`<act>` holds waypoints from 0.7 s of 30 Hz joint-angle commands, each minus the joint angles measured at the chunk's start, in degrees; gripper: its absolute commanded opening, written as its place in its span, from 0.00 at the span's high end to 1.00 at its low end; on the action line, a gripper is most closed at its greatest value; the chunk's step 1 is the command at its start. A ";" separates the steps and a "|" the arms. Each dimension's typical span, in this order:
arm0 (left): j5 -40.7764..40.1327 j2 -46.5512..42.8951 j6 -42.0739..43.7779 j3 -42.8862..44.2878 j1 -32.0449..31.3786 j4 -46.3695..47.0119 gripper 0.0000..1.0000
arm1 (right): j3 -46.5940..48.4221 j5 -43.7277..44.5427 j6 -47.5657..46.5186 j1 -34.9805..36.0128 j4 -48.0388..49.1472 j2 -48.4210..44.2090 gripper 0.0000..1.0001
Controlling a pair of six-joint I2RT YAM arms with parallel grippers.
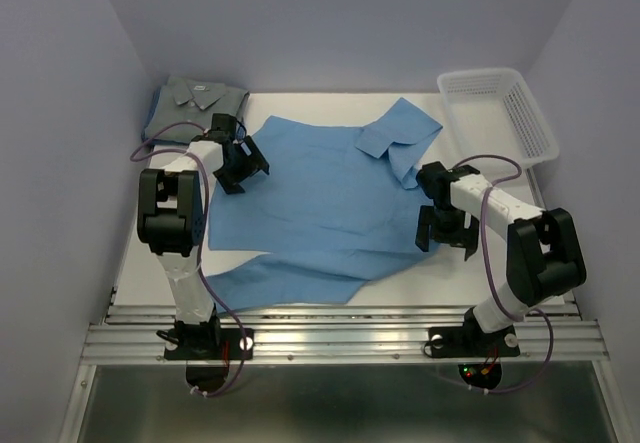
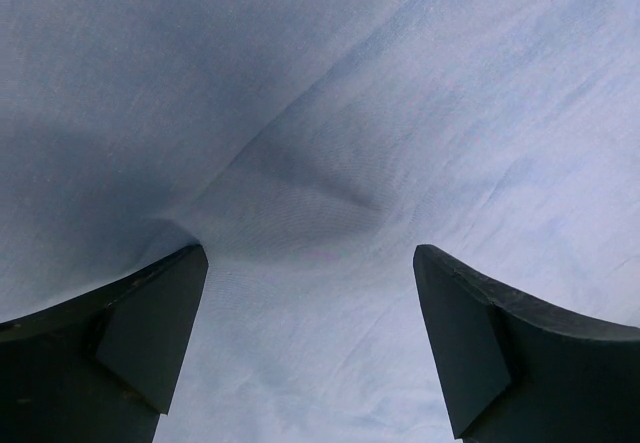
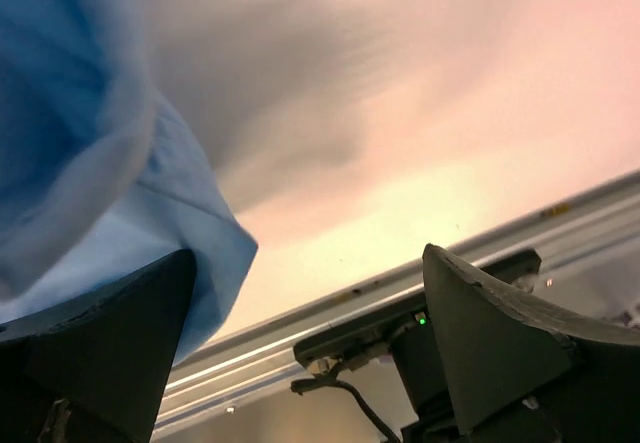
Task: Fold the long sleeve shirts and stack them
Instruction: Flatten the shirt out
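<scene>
A light blue long sleeve shirt [image 1: 320, 193] lies spread out in the middle of the table, its collar [image 1: 398, 139] toward the back right and a sleeve folded along the near edge. A grey long sleeve shirt [image 1: 195, 98] lies folded at the back left corner. My left gripper [image 1: 247, 175] hovers open over the blue shirt's left edge; in the left wrist view blue cloth [image 2: 320, 143] fills the space between its fingers [image 2: 150, 333]. My right gripper [image 1: 447, 243] stands open at the shirt's right edge, with the cloth's edge [image 3: 150, 193] beside its left finger [image 3: 110, 343].
A white mesh basket [image 1: 497, 113] stands at the back right corner. Metal rails [image 1: 340, 338] run along the near edge by the arm bases. Walls close in the left, back and right sides.
</scene>
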 commanded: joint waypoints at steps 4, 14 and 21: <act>-3.53 0.61 0.71 -0.06 1.46 -3.16 0.01 | 0.47 4.05 2.58 -2.77 -1.92 -0.87 0.00; -4.58 0.96 0.98 1.09 1.46 -3.07 0.01 | 0.40 0.90 -0.93 -10.24 10.56 1.49 0.22; -3.52 1.66 0.98 1.88 1.37 -2.98 0.01 | 0.92 -19.03 -11.65 -10.77 28.31 1.33 0.18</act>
